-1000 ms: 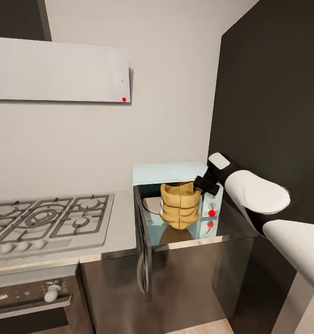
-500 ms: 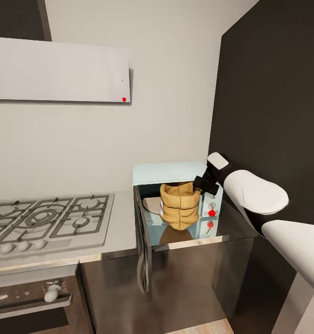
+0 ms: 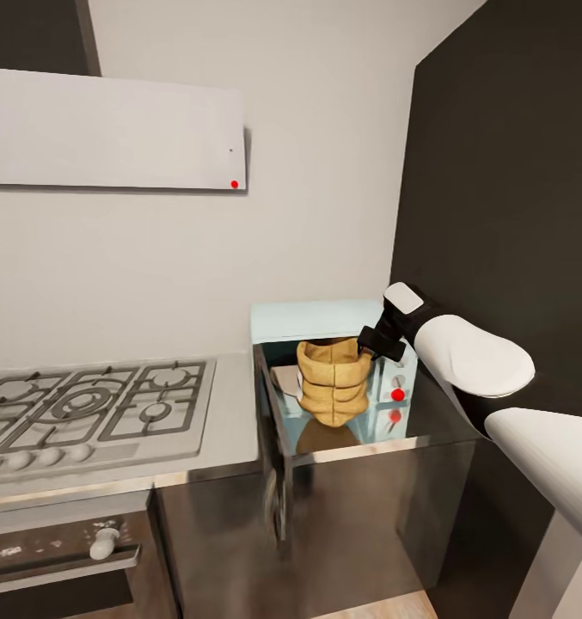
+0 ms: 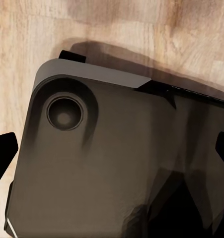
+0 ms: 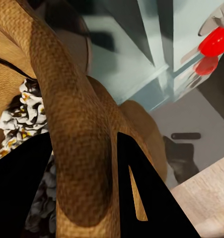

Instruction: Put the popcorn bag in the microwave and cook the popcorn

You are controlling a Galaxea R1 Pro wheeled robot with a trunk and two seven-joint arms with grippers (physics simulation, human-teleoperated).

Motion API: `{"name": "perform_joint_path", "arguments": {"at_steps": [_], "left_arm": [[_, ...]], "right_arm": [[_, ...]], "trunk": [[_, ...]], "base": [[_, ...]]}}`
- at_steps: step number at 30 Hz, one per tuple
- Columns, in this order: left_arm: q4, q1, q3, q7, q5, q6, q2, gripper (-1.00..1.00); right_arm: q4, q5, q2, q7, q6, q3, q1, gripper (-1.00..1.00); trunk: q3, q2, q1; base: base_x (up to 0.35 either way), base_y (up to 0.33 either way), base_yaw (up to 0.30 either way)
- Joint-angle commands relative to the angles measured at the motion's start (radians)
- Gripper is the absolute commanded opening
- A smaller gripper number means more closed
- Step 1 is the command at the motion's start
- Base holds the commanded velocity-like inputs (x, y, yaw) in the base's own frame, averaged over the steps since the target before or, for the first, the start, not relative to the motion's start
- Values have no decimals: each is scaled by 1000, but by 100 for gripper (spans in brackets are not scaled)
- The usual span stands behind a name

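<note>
Left gripper (image 4: pixel 112 148): fingers spread, empty, over the robot's base. Microwave (image 3: pixel 325 320) door open, swung left. Bag (image 3: pixel 333 378) upright at its mouth, popcorn (image 5: pixel 22 116) showing inside. Right gripper (image 3: pixel 378 344) clenched on the bag's rim, just before the knobs. Step: seemingly carrying the bag at the microwave mouth. Next: clear the frame, keeping it upright.

Observed change is slight. The whole head view has shifted a little, so the camera moved, not the fixtures: the hood (image 3: pixel 110 129) and hob (image 3: pixel 97 413) sit marginally further right in frame. Relative to the microwave (image 3: pixel 325 320), the popcorn bag (image 3: pixel 333 391) sits slightly further left at the cavity mouth. The microwave door (image 3: pixel 273 451) appears blurred and swung slightly nearer the cavity. The right gripper (image 3: pixel 378 344) shows no discernible shift at the bag's rim.
</note>
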Motion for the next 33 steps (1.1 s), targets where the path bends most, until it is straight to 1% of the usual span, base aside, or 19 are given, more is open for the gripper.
{"name": "perform_joint_path", "arguments": {"at_steps": [1,10,20,25,33], "left_arm": [[-1,0,6,-4,4,1,0,100],[-3,0,6,-4,4,1,0,100],[-3,0,6,-4,4,1,-1,100],[-3,0,6,-4,4,1,0,100],[-1,0,6,-6,4,0,1,100]], "right_arm": [[-3,10,1,0,6,-9,-1,-100],[-3,10,2,0,-1,-10,-1,-100],[-3,10,3,0,-11,-10,-1,-100],[-3,10,18,0,-11,-10,-1,-100],[-3,10,18,0,-12,-10,-1,-100]], "trunk": [[-1,-1,0],[-1,-1,0],[-1,-1,0],[-1,-1,0],[-1,-1,0]], "base": [[0,70,0],[0,70,0],[0,5,0],[0,0,0],[45,22,0]]}}
